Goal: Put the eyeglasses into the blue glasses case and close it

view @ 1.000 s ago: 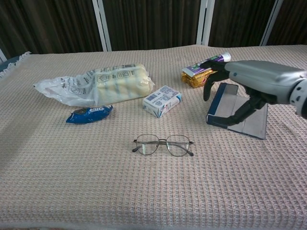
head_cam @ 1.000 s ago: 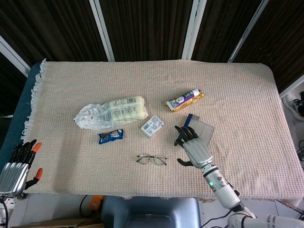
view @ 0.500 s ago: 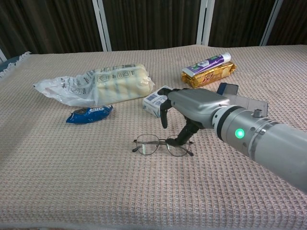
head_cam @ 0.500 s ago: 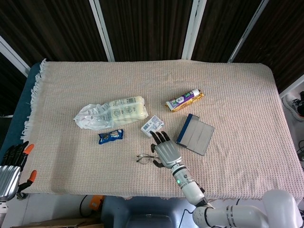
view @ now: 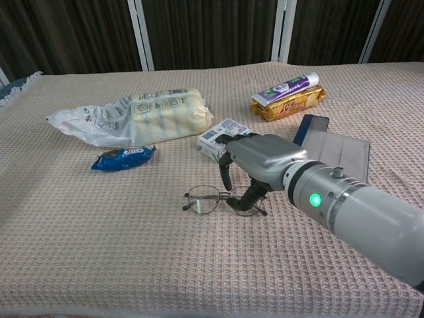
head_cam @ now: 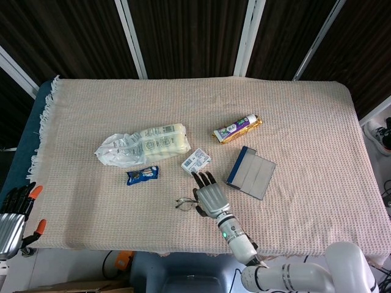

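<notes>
Since a second earlier the right hand (view: 255, 159) had left the case (view: 331, 151) and come over to the glasses (view: 211, 199), lowering a little more in the last half second. Its fingers (view: 226, 173) curled down over the right lens, the thumb reaching the frame; whether it actually gripped the glasses could not be told. In the head view the right hand (head_cam: 209, 194) covered the right half of the glasses (head_cam: 184, 203), which lay flat on the counter (head_cam: 305, 116), unmoved, near its front edge.

The left hand (head_cam: 15, 213) stayed off the counter's front left corner, fingers apart and holding nothing.

The case (head_cam: 251, 172) lay open and flat, well right of the glasses, with nothing between them but the right arm. Behind the hand sat a small box (view: 223, 138), close to the fingers. Farther left lay a blue packet (view: 123, 158) and a plastic bag (view: 132, 116); a toothpaste tube (view: 287, 87) rested on a yellow pack behind the case.
</notes>
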Controlling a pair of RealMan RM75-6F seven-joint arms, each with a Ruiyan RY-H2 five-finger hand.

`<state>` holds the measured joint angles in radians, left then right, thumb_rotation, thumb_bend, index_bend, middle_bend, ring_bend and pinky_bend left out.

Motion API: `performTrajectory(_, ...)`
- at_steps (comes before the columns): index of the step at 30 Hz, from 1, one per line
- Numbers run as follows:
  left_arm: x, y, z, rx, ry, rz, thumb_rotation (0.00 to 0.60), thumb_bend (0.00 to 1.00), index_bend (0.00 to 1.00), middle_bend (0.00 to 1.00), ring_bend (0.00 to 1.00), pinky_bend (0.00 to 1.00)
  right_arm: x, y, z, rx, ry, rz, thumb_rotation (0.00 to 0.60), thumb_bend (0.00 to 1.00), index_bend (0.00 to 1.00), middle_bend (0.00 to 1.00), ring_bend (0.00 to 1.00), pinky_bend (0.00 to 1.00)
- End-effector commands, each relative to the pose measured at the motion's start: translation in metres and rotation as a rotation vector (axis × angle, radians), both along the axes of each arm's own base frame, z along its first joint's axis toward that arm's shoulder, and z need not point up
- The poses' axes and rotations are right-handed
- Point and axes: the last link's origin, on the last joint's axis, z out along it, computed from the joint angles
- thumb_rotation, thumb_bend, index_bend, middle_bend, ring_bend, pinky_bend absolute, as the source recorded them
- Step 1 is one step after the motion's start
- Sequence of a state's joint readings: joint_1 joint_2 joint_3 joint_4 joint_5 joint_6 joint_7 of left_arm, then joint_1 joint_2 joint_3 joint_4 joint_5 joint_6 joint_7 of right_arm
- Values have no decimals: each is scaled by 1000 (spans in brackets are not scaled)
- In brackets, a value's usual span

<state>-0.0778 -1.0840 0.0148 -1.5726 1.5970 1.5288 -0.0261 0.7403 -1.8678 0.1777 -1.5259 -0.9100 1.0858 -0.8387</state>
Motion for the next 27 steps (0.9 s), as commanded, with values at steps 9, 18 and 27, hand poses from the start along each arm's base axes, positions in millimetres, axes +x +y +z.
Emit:
performTrajectory(9, 0, 0, -1, -8, 0, 0, 600, 384, 0, 0, 0, 52, 3, -1, -7, 2, 0, -5, 600, 492, 674, 76, 0, 11)
performTrajectory(18, -1, 0, 0, -6, -2, 1, 600, 386, 0, 0, 0, 53, 3, -1, -11, 3, 11, -7, 600, 527, 705, 100, 0, 21)
performTrajectory(27, -1, 0, 0, -9, -2, 1, 600, 387, 0, 0, 0, 53, 3, 0, -13, 2, 17, -8, 600, 612, 742, 128, 0, 29)
